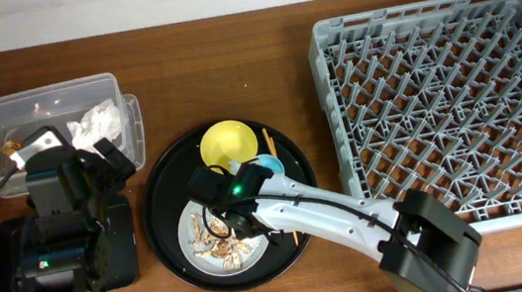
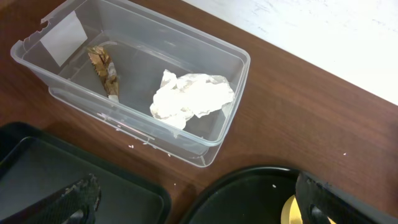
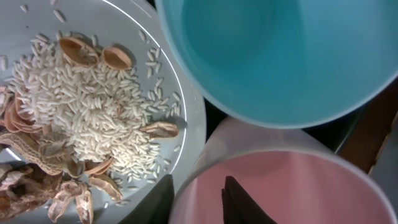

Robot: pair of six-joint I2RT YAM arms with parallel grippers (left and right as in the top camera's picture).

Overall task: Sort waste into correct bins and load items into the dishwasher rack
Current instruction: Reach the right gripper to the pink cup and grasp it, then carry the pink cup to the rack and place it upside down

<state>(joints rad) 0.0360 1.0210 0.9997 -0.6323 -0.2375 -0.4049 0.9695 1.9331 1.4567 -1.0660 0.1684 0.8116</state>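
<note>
My right gripper [image 3: 196,199] straddles the rim of the pink cup [image 3: 292,186], one finger inside and one outside, closing on it. The light-blue cup [image 3: 273,56] sits just beyond it, and the grey plate [image 3: 186,143] with rice and brown food scraps [image 3: 81,124] lies to its left. From overhead, the right gripper [image 1: 211,187] is over the round black tray [image 1: 164,213], near the yellow bowl [image 1: 226,142] and chopsticks [image 1: 291,227]. My left gripper [image 2: 196,205] is open and empty beside the clear tub [image 2: 242,62], which holds the napkin [image 2: 193,99] and the wrapper [image 2: 102,68].
The grey dishwasher rack [image 1: 444,94] fills the right side of the table. The shallow black rectangular tray [image 1: 118,243] lies under my left arm, at the front left. The clear tub [image 1: 36,104] stands at the back left.
</note>
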